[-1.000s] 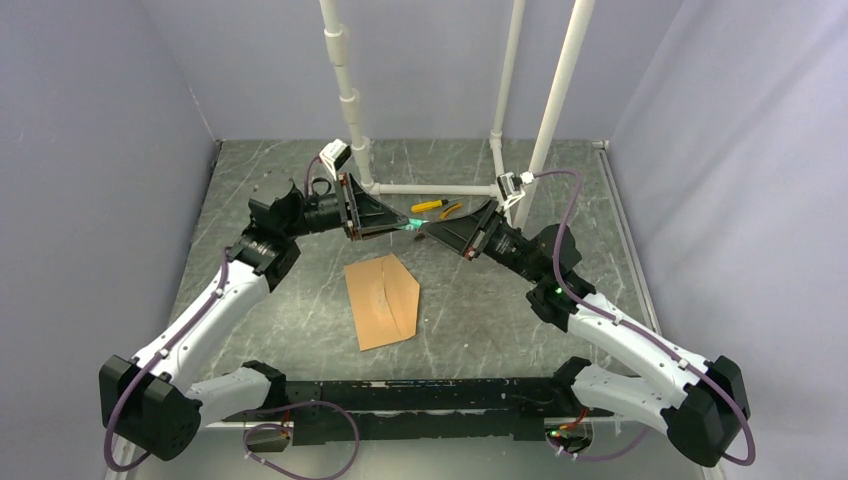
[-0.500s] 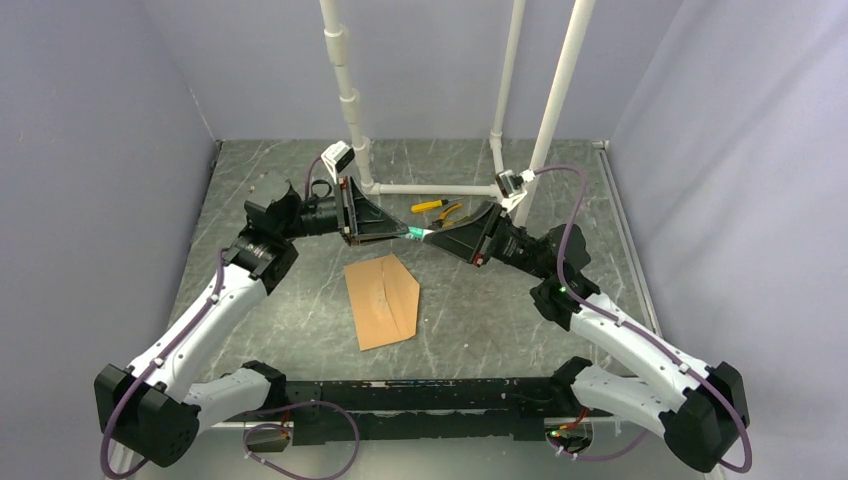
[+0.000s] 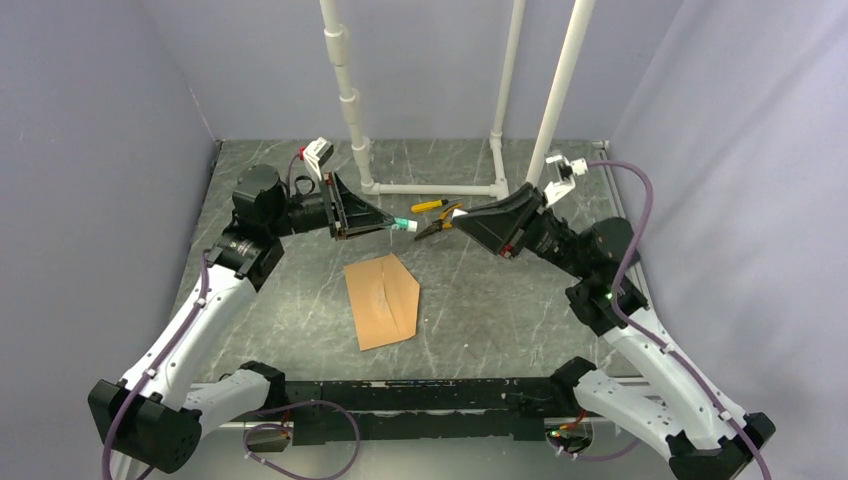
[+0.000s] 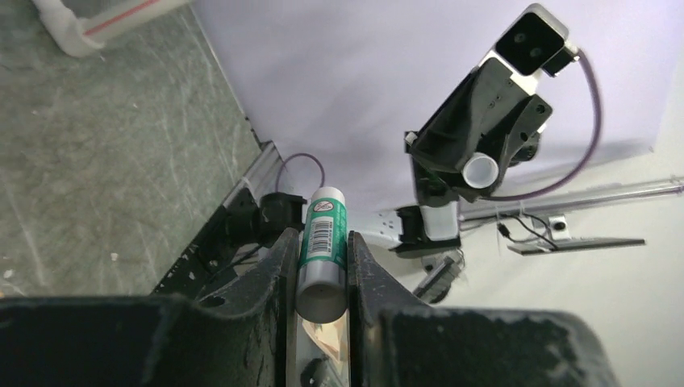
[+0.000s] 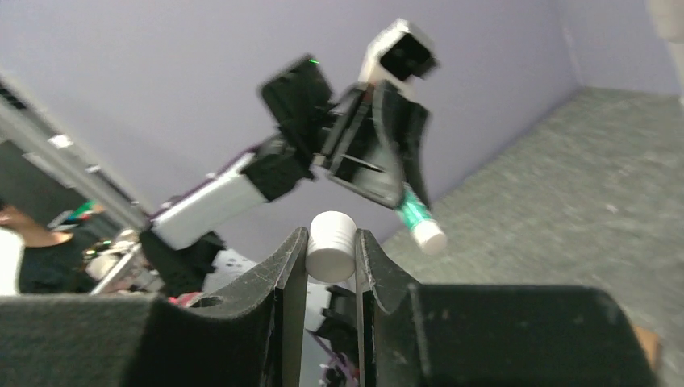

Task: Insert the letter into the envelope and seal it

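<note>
Left gripper is clamped on a glue stick, its two black fingers pinching the smooth round barrel with the green barcoded label. Right gripper faces it in mid-air, just above the centre of the overhead view. It pinches the small white cap, a stubby plastic cylinder held clear of the stick.

So the sealing step looks to be in hand: the glue is uncapped but not yet applied. Below them, mid-frame, the envelope lies flat on the marbled grey-green table. It is matte kraft brown and creased, with its pointed end toward the upper right.

I see no separate letter; whether it is inside I cannot tell. Next, I'd guess, the left arm must bring the glue end down to the flap's edge. Yellow-handled pliers lie behind, by the white pipe frame.
</note>
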You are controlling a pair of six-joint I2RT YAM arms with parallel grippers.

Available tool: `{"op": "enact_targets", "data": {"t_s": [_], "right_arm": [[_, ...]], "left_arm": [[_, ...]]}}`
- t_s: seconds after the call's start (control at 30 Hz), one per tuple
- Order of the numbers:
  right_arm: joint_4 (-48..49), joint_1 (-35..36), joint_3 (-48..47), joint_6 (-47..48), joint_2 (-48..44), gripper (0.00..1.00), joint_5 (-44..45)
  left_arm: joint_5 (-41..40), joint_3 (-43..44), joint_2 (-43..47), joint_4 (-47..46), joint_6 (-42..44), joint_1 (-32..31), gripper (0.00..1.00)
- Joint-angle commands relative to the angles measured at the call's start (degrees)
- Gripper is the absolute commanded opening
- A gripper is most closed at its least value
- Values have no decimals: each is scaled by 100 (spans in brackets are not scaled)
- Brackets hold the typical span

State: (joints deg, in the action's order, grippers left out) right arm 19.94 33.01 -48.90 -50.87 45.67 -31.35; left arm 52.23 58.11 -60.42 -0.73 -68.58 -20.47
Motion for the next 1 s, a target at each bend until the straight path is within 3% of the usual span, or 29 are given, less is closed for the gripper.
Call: {"op": "enact_targets", "data": {"t_s": [0.0, 0.13, 0.33, 0.47, 0.97], "right_arm": [[-2815, -6, -909, 1464, 626, 0, 955], [-4209, 141, -1376, 2161, 1294, 0, 2113], [-5499, 405, -1764, 2580, 2397, 0, 3919], [-5777, 416, -1785, 2872, 3170, 0, 4144], [-4875, 292, -1443, 3191, 5030, 3, 3931]], "left_arm": [[-758, 714, 148, 1648, 1492, -1, 2], [-1589, 968, 24, 2938, 2366, -1, 2], [-2059, 869, -198, 3429, 2774, -1, 2], [-2049, 717, -265, 3349, 2840, -1, 2], [-2041, 365, -353, 3319, 2868, -1, 2]]}}
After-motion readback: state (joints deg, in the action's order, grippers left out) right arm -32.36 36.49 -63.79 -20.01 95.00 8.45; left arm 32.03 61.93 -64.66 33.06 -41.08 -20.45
